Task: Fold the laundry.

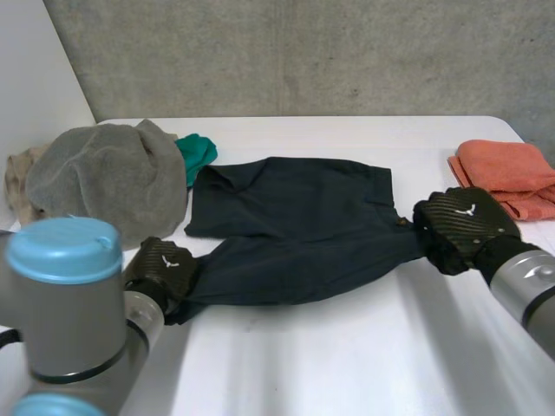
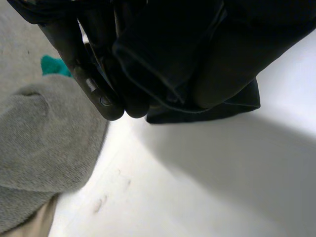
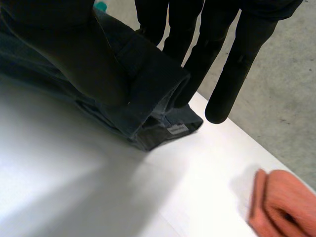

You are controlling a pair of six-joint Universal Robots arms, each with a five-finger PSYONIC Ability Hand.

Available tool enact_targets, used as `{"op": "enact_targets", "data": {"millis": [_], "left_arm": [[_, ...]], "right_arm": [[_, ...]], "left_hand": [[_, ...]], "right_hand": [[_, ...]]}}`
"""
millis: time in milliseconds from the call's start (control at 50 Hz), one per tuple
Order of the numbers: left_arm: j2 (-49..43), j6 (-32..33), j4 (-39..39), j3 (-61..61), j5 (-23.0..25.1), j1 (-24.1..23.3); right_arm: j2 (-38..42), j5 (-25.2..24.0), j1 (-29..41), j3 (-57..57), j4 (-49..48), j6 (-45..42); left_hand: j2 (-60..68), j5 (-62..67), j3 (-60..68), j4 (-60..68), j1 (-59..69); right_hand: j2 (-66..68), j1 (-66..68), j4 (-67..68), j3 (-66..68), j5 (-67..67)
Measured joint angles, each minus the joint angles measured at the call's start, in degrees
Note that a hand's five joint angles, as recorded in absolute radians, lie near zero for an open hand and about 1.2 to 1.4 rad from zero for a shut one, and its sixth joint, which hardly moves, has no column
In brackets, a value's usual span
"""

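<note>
Left hand: fingers curled tight on one leg hem of the dark shorts. Right hand: waistband pinched between thumb and fingers. I judge the long axis runs hand to hand — the free leg lies just beyond my left fingers.

A white counter took up the foreground, smooth and evenly lit, with a pale sheen across its near part. Behind its far edge rose a rough, mottled grey concrete wall. At the left, a plain white panel met the concrete at a slant.
</note>
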Motion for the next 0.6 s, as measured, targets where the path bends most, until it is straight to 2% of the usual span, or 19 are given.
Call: {"op": "enact_targets", "data": {"millis": [60,140,220,300,360,460,600], "left_arm": [[4.0,-0.5,-4.3,-0.1,1.2,-0.3],[10.9,-0.9,-15.8,0.6,4.5,-0.5],[14.1,-0.6,-26.7,2.1,7.2,-0.5],[14.1,-0.4,-32.9,4.4,9.0,-0.2],[12.7,-0.3,-33.9,6.2,9.6,0.1],[7.3,-0.3,-30.7,10.9,9.5,0.9],[-5.4,-0.5,-24.4,25.5,7.5,2.5]], "right_arm": [[-1.9,-0.9,-1.6,-0.6,4.8,-5.3],[-4.4,-2.3,-5.0,-1.9,16.7,-16.9],[-5.3,-3.9,-7.4,-2.8,28.2,-27.0],[-4.5,-5.9,-7.9,-3.4,34.2,-32.0],[-3.1,-6.8,-7.4,-3.9,34.7,-31.8],[1.0,-6.6,-5.3,-6.2,30.2,-26.1],[10.7,-1.2,-0.1,-15.4,16.7,-11.7]], "left_hand": [[0.0,0.0,0.0,0.0,0.0],[0.0,0.0,0.0,0.0,0.0],[0.0,0.0,0.0,0.0,0.0],[0.2,0.0,0.2,0.0,0.0],[0.2,0.0,0.2,0.2,0.0],[0.2,0.0,0.2,0.2,0.1],[0.2,0.0,0.2,0.2,0.2]], "right_hand": [[0.0,0.0,0.0,0.0,0.0],[0.0,0.0,0.0,0.0,0.0],[0.0,0.0,0.0,0.0,0.0],[0.0,0.0,0.0,0.5,0.0],[0.4,0.0,0.0,0.7,0.0],[0.5,0.0,0.0,0.9,1.0],[0.5,0.5,0.0,0.9,1.0]]}}
